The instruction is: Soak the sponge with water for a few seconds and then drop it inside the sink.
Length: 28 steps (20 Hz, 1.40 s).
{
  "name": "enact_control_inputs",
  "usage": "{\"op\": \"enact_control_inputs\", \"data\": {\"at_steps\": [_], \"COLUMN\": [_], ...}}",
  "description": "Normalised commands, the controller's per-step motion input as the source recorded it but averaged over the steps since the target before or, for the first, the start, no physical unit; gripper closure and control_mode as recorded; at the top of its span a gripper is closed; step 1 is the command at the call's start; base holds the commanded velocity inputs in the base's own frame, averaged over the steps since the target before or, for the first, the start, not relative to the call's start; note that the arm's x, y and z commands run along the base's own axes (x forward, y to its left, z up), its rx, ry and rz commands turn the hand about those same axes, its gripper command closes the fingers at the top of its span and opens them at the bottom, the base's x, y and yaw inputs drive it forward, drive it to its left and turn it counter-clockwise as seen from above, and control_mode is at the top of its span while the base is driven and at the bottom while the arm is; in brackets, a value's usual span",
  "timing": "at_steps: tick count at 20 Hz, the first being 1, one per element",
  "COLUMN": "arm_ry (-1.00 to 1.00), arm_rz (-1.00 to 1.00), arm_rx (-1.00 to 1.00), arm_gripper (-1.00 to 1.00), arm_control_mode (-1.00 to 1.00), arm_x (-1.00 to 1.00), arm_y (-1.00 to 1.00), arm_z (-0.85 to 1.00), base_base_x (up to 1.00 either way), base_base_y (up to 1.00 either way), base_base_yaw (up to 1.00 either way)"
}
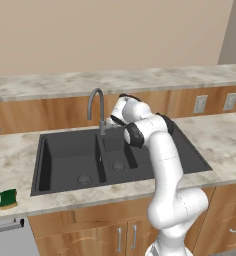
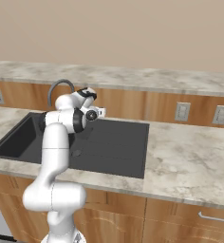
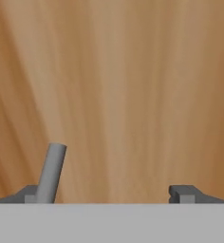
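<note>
The sponge (image 1: 8,198), green on top with a yellow bottom, lies on the counter left of the sink (image 1: 65,155), near the front edge and far from my gripper. The black sink (image 2: 118,142) has two basins and a drainboard. My gripper (image 1: 110,122) reaches to the faucet's base behind the small basin and faces the wooden backsplash. In the hand view my gripper (image 3: 107,194) is open, its fingertips (image 3: 184,193) wide apart. A grey faucet lever (image 3: 52,172) stands just inside the left fingertip. The water is out of view.
The curved grey faucet (image 1: 94,102) rises behind the sink, just left of the hand; its arc (image 2: 59,84) shows above the arm. Marble counter (image 1: 215,135) stretches to the right. Wall outlets (image 1: 200,103) sit on the backsplash. Wooden cabinets run below the counter.
</note>
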Motion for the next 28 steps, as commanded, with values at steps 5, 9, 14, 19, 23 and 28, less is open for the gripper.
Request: {"op": "enact_control_inputs", "data": {"at_steps": [5, 9, 14, 19, 23, 28], "arm_ry": [0.00, 0.00, 0.00, 0.00, 0.00, 0.00], "arm_rz": [-0.01, 0.00, 0.00, 0.00, 0.00, -0.02], "arm_rx": [0.00, 0.00, 0.00, 0.00, 0.00, 0.00], "arm_gripper": [-1.00, -1.00, -1.00, -1.00, -1.00, -1.00], "arm_control_mode": [-1.00, -1.00, -1.00, -1.00, -1.00, -1.00], "arm_x": [0.17, 0.13, 0.13, 0.09, 0.01, 0.00], "arm_y": [-0.17, -0.24, -0.41, -0.48, -0.58, -0.66], "arm_z": [-0.21, -0.15, -0.17, -0.18, -0.21, -0.20], "base_base_x": [0.00, 0.00, 0.00, 0.00, 0.00, 0.00], "base_base_y": [0.00, 0.00, 0.00, 0.00, 0.00, 0.00], "base_base_yaw": [0.00, 0.00, 0.00, 0.00, 0.00, 0.00]}}
